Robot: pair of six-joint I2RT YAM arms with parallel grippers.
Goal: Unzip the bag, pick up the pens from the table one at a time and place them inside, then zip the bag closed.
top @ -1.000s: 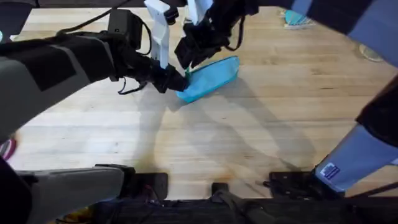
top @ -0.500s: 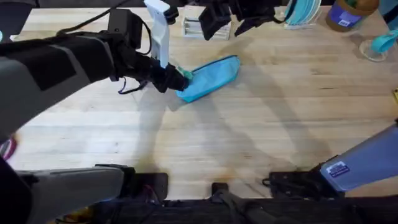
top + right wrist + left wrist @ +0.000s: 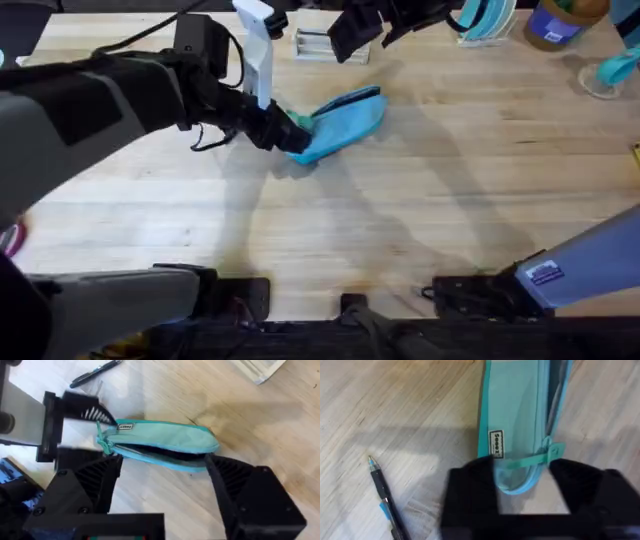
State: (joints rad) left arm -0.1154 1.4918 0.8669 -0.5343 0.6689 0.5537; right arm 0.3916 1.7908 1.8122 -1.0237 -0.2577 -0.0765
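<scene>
The light-blue bag [image 3: 345, 118] lies on the table [image 3: 450, 200] at the far middle. Its zipper stands open as a dark slit [image 3: 160, 452] along the top. My left gripper [image 3: 290, 132] is half open at the bag's tapered end, and the teal pull tab [image 3: 552, 452] lies across between its fingers. High above the bag, toward the far edge, my right gripper [image 3: 352, 38] hangs open with nothing in it. In the right wrist view the bag [image 3: 160, 440] sits beyond the spread fingers. One dark pen [image 3: 384, 495] lies on the wood beside the left gripper, the same pen [image 3: 95, 372].
Turquoise plates [image 3: 482, 20] stand in a rack at the far right, with a blue jar [image 3: 555, 25] and a light-blue item [image 3: 612, 68] beside them. A white slatted rack stands at the far edge behind the bag.
My right gripper has left the bag's left end and risen toward the far edge. The bag's tapered end has bunched and shifted slightly; the left arm has stayed put.
</scene>
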